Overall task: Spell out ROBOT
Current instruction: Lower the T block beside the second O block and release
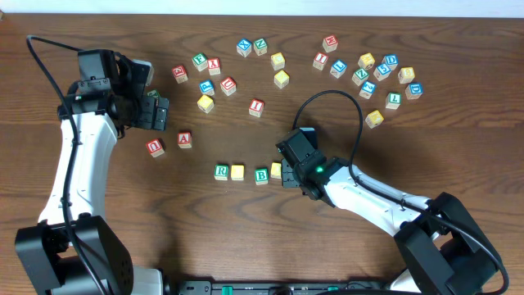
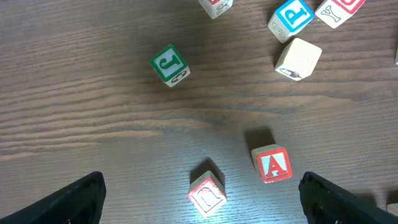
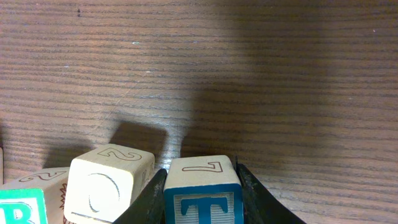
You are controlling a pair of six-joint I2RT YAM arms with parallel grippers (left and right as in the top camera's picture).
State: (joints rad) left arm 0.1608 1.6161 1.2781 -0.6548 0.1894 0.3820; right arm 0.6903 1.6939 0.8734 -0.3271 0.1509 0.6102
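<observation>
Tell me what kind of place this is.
Likely a robotics lab workbench: two robot arms with cabling at a dark wooden table, scattered alphabet blocks, the right gripper releasing a T block.

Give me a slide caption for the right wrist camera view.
The right end effector releases the blue T block next to the O block on the wooden table.

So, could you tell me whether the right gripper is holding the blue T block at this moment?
No, the right wrist view shows the blue T block being released from between the two fingers of the right gripper, next to the O block.
</observation>
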